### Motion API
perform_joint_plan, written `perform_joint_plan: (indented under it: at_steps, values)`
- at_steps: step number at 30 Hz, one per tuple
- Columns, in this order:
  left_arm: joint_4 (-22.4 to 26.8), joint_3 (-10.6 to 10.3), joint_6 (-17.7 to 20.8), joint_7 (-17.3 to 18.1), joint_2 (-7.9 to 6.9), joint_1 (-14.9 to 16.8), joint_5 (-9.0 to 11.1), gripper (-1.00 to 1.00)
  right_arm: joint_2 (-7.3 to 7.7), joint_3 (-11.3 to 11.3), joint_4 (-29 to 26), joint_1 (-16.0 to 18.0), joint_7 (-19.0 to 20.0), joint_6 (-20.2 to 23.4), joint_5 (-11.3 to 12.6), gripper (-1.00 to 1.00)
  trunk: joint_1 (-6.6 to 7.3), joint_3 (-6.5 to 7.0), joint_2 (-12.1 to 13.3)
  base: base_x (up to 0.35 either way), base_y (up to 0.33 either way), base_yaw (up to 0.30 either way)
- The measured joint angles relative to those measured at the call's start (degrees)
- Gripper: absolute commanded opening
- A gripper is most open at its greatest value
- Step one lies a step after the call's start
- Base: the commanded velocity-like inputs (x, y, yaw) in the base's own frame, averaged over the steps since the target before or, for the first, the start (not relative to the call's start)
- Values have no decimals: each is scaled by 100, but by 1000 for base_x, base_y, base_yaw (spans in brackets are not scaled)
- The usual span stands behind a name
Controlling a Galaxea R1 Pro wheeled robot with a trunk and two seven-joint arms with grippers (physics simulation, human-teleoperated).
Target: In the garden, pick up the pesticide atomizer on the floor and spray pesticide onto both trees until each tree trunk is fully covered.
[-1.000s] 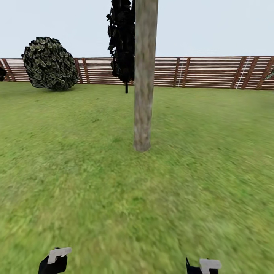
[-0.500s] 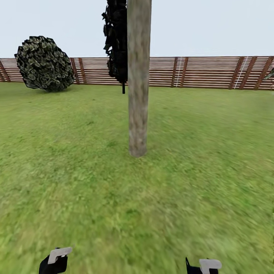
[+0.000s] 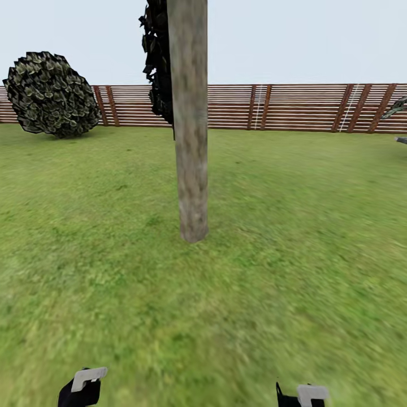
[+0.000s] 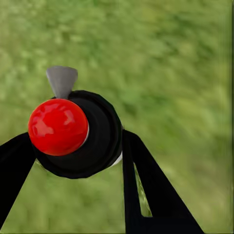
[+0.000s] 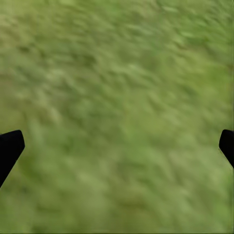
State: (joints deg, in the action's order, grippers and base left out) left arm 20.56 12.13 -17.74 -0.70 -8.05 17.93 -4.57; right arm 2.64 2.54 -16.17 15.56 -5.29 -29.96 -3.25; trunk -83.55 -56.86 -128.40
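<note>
Setting: green lawn (image 3: 316, 237) of the garden, closed at the back by a brown slatted fence (image 3: 299, 107) under a pale sky.
Far left: round dark bush (image 3: 52, 95) standing in front of the fence, well apart from the trunk.
Left end effector (image 3: 83, 386): low at the head view's bottom edge; in its wrist view its black fingers (image 4: 146, 185) are clamped on the pesticide atomizer (image 4: 78, 134), whose red knob (image 4: 57, 126) and grey nozzle tip (image 4: 62, 80) face the grass.
Centre: thick mottled tree trunk (image 3: 189, 124) rising straight from the lawn, dark foliage (image 3: 158, 62) hanging behind it; no white specks visible on the bark.
Right end effector (image 3: 305, 394): low at the bottom edge; in its wrist view the finger tips sit wide apart with nothing but grass between them.
Step in hand: likely closing on the trunk to spray.
Doing it well: stop near the trunk, raise the atomizer so the nozzle points at the bark rather than the ground, then sweep from base upward.
</note>
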Motion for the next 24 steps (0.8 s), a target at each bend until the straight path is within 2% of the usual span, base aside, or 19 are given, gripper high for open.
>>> perform_joint_plan:
  at_steps: [24]
  values:
    - [0, 15, 71, 87, -27, 2, 8, -100, -4, 23, -6, 0, -14, 8, 1, 100, 0, 0, 0, 308, -139, 0]
